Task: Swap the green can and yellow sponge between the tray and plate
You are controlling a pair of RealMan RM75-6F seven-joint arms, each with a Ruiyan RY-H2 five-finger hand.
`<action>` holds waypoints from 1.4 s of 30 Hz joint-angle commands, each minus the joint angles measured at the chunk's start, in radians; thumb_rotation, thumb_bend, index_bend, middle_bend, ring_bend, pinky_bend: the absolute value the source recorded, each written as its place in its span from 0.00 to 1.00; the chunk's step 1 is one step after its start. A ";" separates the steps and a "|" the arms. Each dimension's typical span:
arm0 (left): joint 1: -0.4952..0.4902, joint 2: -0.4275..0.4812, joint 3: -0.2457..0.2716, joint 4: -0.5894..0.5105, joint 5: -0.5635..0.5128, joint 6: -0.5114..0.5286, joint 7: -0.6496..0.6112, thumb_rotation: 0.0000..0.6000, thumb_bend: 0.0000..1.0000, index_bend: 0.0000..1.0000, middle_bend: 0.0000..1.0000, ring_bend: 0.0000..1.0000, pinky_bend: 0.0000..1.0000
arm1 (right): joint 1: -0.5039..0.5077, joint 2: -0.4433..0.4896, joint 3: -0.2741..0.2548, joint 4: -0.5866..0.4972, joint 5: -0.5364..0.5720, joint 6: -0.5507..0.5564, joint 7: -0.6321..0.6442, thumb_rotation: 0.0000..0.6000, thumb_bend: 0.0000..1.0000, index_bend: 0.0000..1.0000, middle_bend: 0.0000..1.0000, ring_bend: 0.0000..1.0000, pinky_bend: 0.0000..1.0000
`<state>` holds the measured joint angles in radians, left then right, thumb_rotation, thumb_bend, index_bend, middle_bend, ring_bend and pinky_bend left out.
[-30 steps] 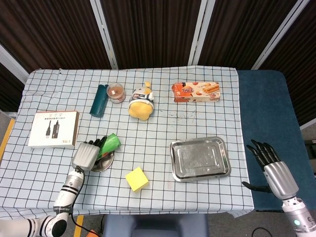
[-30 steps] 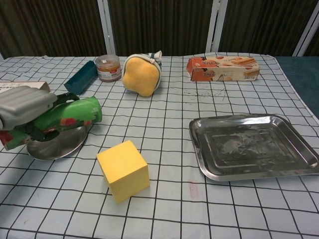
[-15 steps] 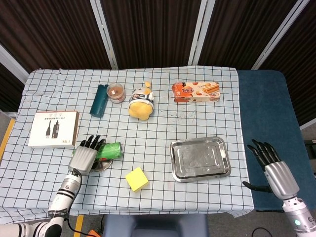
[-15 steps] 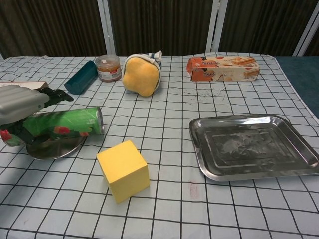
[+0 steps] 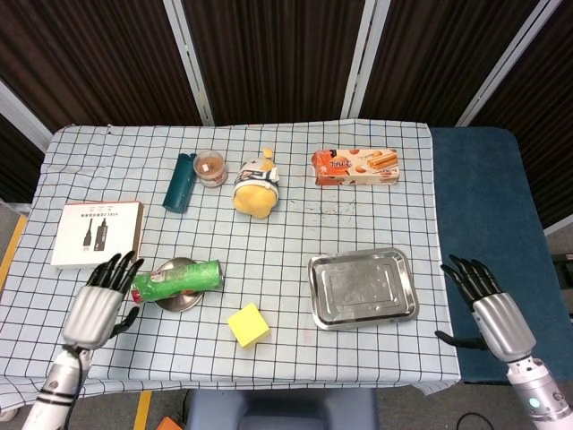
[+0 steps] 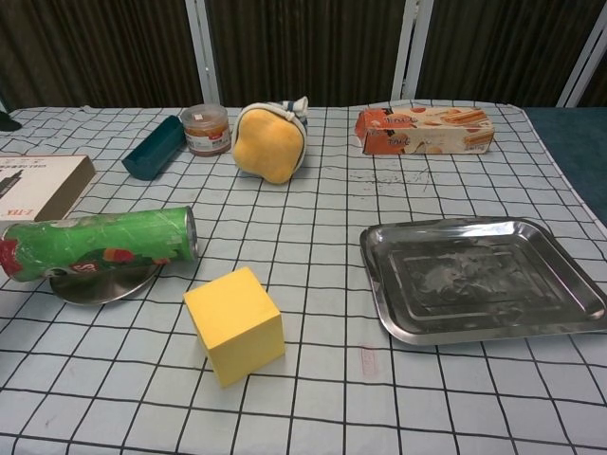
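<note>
Green can (image 5: 177,278) lies on side across plate (image 5: 170,298). Yellow sponge (image 5: 248,324) on tabletop between plate and tray (image 5: 319,269); tray bare. Left hand (image 5: 97,301) empty, fingers spread; right hand (image 5: 488,306) likewise, off tabletop edge. Step in hand, likely: sponge into tray. Grip opposite flat faces, lift clear over rim, set flat.

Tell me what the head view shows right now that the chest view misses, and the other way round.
Only the head view shows both hands: the left hand open just left of the plate, the right hand open beyond the tray, off the checked cloth. The chest view adds nothing new, only a closer side look. Both show the green can lying on its side across the plate, the yellow sponge on the cloth, and the tray holding nothing.
</note>
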<state>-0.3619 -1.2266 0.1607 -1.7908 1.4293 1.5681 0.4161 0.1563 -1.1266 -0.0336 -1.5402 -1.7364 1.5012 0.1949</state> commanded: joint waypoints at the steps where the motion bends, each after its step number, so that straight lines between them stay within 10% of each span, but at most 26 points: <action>1: 0.105 0.035 0.043 0.082 0.061 0.075 -0.132 1.00 0.36 0.00 0.00 0.00 0.16 | 0.023 0.004 -0.008 -0.020 -0.016 -0.035 -0.010 1.00 0.06 0.00 0.00 0.00 0.00; 22: 0.160 0.049 -0.057 0.086 0.026 -0.019 -0.079 1.00 0.35 0.00 0.00 0.00 0.15 | 0.465 -0.002 0.026 -0.274 -0.152 -0.557 -0.004 1.00 0.06 0.00 0.00 0.00 0.00; 42: 0.193 0.088 -0.091 0.032 0.014 -0.082 -0.056 1.00 0.36 0.00 0.00 0.00 0.15 | 0.671 -0.181 0.146 -0.283 0.255 -0.896 -0.273 1.00 0.06 0.04 0.03 0.00 0.00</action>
<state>-0.1696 -1.1387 0.0702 -1.7585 1.4430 1.4861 0.3603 0.7993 -1.2722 0.0889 -1.8422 -1.5425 0.6406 -0.0337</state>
